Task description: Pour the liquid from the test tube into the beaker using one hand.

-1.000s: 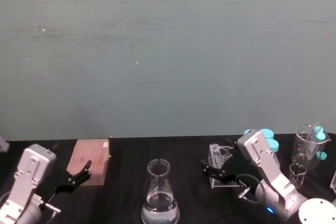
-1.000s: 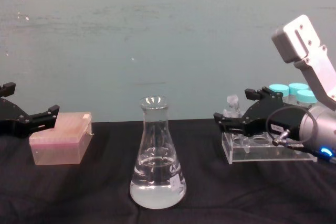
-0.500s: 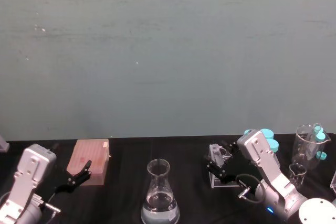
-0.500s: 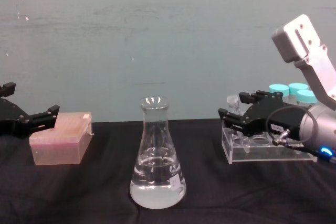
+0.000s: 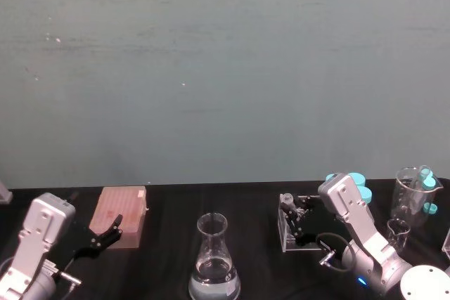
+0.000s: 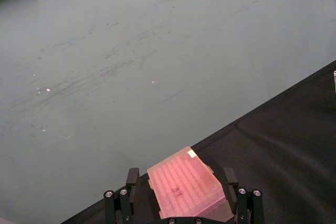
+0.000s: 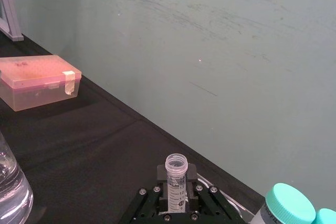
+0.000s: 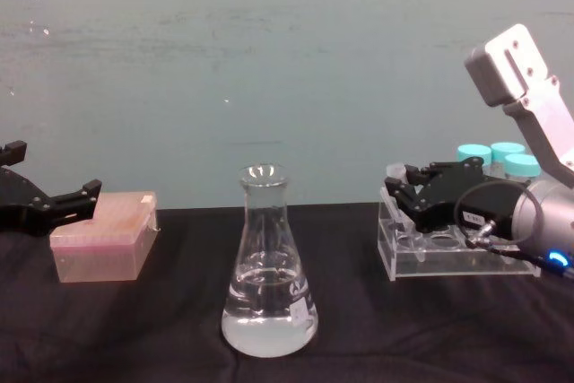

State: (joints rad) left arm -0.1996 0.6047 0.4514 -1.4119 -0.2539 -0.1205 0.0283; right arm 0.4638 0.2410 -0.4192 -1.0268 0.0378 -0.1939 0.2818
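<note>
- Black tabletop (image 8: 161, 329), teal wall (image 8: 269, 60); beaker (image 8: 269, 266) centre.
- Right gripper (image 8: 402, 181) unclenched, straddling upright tube (image 7: 176, 179) in rack (image 8: 448, 253).
- Left gripper (image 5: 111, 231) parked, released, by pink box (image 8: 103, 239).

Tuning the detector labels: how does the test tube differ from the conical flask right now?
Size: the test tube is small and slim; the conical flask is far bigger, wide-based. Place: the tube stands in the acrylic rack at the right gripper; the flask stands free on the black cloth, centre. Contents: the flask holds clear liquid; the tube's fill is unclear. Both are clear, upright, uncapped. Left gripper idles by the pink box.
</note>
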